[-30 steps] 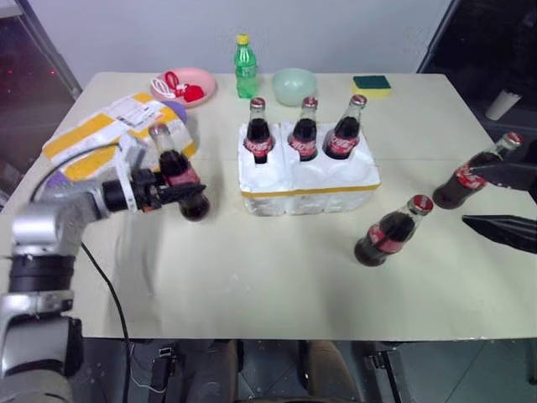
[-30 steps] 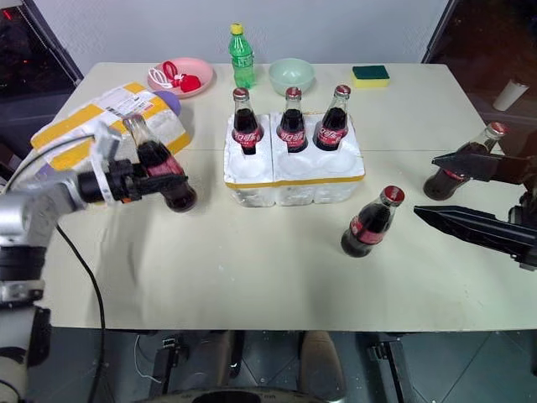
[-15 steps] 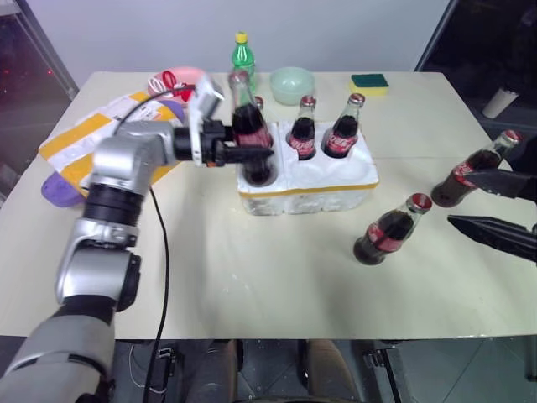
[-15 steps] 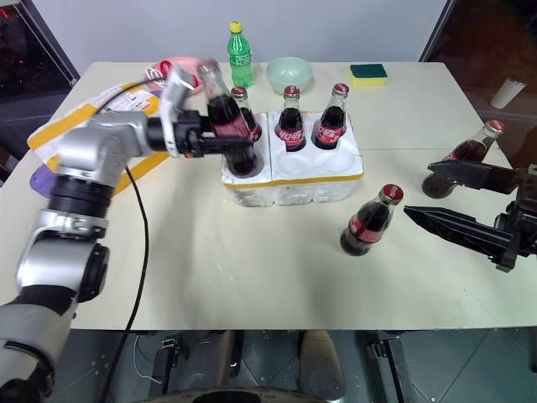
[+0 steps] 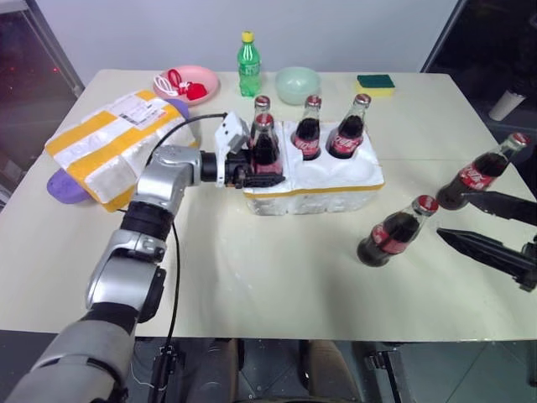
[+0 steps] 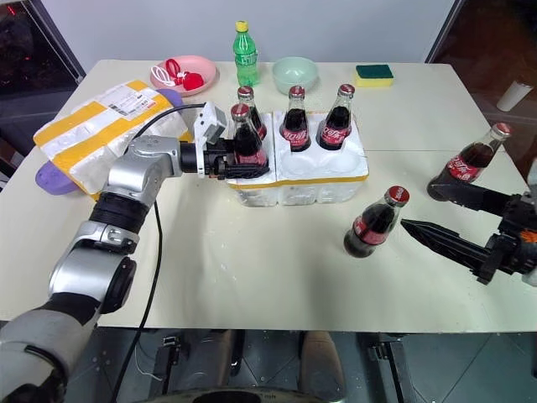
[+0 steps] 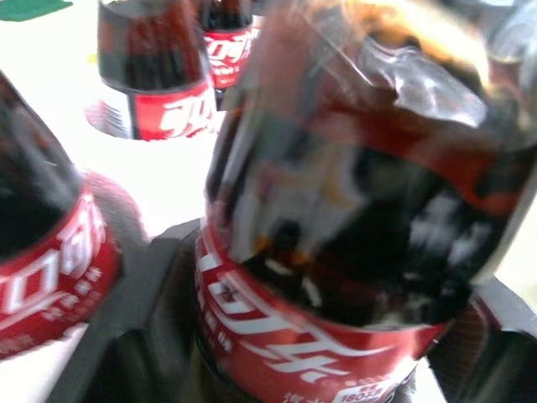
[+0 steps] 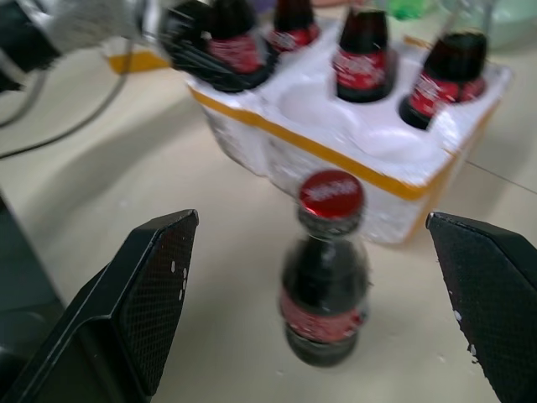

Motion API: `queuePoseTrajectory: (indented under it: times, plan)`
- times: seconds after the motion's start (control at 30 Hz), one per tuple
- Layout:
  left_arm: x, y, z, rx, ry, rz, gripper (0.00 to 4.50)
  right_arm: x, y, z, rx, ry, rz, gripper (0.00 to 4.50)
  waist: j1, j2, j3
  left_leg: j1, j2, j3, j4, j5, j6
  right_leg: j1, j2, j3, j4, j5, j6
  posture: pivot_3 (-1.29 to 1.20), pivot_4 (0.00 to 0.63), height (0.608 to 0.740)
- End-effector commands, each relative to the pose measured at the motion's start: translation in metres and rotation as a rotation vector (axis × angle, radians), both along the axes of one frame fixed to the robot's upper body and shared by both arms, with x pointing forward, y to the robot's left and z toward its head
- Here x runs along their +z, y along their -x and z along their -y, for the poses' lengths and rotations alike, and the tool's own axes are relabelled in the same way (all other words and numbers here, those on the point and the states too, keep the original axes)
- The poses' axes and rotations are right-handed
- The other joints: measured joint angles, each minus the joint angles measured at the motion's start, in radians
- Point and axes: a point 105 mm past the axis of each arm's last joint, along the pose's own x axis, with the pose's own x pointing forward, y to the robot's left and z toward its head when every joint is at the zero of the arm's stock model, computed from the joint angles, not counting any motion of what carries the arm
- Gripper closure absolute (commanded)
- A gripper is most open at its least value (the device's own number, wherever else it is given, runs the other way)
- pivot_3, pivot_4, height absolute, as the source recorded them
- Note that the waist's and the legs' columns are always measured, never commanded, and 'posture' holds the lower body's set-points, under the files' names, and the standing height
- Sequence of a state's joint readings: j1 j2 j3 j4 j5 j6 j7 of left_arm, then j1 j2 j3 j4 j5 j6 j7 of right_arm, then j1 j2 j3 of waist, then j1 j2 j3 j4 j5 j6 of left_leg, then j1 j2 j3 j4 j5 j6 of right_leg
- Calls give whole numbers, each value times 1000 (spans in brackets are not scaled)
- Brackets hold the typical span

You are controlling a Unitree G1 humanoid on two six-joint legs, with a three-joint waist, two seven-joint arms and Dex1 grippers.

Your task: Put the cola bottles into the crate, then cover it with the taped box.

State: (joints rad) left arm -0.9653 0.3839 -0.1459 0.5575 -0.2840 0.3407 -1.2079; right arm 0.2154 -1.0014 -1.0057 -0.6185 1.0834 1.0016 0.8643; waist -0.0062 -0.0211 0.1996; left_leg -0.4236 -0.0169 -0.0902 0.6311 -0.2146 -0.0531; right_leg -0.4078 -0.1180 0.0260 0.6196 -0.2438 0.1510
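Observation:
The crate (image 5: 336, 186) stands mid-table. Three cola bottles fill its back row (image 5: 308, 134). A fourth bottle (image 5: 267, 151) stands upright in the front left well. My left gripper (image 5: 262, 172) reaches in level from the left, closed, one finger on each side of that bottle (image 7: 319, 336) and against the glass. Two more cola bottles stand on the table to the right, one nearer (image 5: 393, 237) and one farther (image 5: 480, 172). My right gripper (image 5: 451, 214) is wide open, pointing at the nearer bottle (image 8: 325, 285) from its right. The taped box (image 5: 109, 143) lies at the left.
Along the far edge stand a green plastic bottle (image 5: 247, 65), a pink plate (image 5: 186, 82) with red items, a pale green bowl (image 5: 298, 84) and a sponge (image 5: 374, 82). A purple object (image 5: 63, 186) pokes out from under the taped box.
My left gripper carried a cola bottle rightward from the table's left and lowered it into the crate's front left well, and its fingers still hold the bottle. My right gripper sank a little.

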Motion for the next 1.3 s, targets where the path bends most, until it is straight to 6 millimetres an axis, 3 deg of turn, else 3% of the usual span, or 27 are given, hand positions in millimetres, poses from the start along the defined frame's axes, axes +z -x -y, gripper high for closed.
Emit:
queuePoseTrajectory:
  times: [0.03,0.13,0.23,0.3,0.4,0.5,0.6,0.73,0.83,1.03,1.3]
  plan:
    - [10,9,-9,-11,1,30,50,0,-5,5,-47,42,50,0,-2,0,0,0,0,0,0,0,0,0,0,0,0,0,0,0,150,739]
    - [22,14,-18,1,13,49,50,-3,-6,7,-59,53,52,0,-6,0,0,1,0,0,0,0,0,0,0,0,0,0,0,0,150,739]
    - [48,28,-38,-6,54,48,50,-9,-4,10,-94,56,47,0,-6,0,0,1,0,0,0,0,0,0,0,0,1,0,0,0,150,739]
    - [66,44,-51,-34,83,31,50,-14,0,10,-111,37,31,0,-7,0,0,1,0,-1,-1,0,0,0,0,0,1,0,0,0,150,739]
    - [88,84,-73,-135,79,-30,50,-30,8,3,-129,-5,-10,0,-7,0,0,1,0,-1,-1,0,0,0,0,0,2,0,0,0,150,739]
    - [90,118,-81,-216,25,-92,50,-47,15,-11,-119,-9,-33,0,-7,2,-1,3,1,-1,-2,0,0,0,0,0,3,0,-1,0,150,739]
    - [66,135,-77,-241,-81,-100,50,-61,14,-20,-128,-41,-55,0,-4,3,-2,6,1,-1,-1,0,0,5,0,0,1,-3,-4,0,150,739]
    - [39,135,-65,-211,-135,-68,50,-71,5,-25,-148,-89,-58,0,-2,3,-2,13,2,1,0,0,-1,14,0,0,-5,-3,-8,0,150,739]
    - [29,127,-54,-169,-114,-31,50,-78,-6,-21,-190,-124,-61,0,-1,2,-2,13,3,2,0,0,-1,15,0,0,-6,-2,-8,0,150,739]
    - [32,127,-44,-170,-61,-20,50,-82,-21,-11,-227,-190,-57,0,-3,3,-2,13,3,2,-4,0,0,12,0,0,-5,-3,-9,0,150,739]
    - [29,123,-39,-168,-33,-36,50,-97,-39,-25,-162,-237,-83,0,-6,3,-2,13,4,3,-3,0,0,13,1,0,-4,-3,-9,0,150,739]
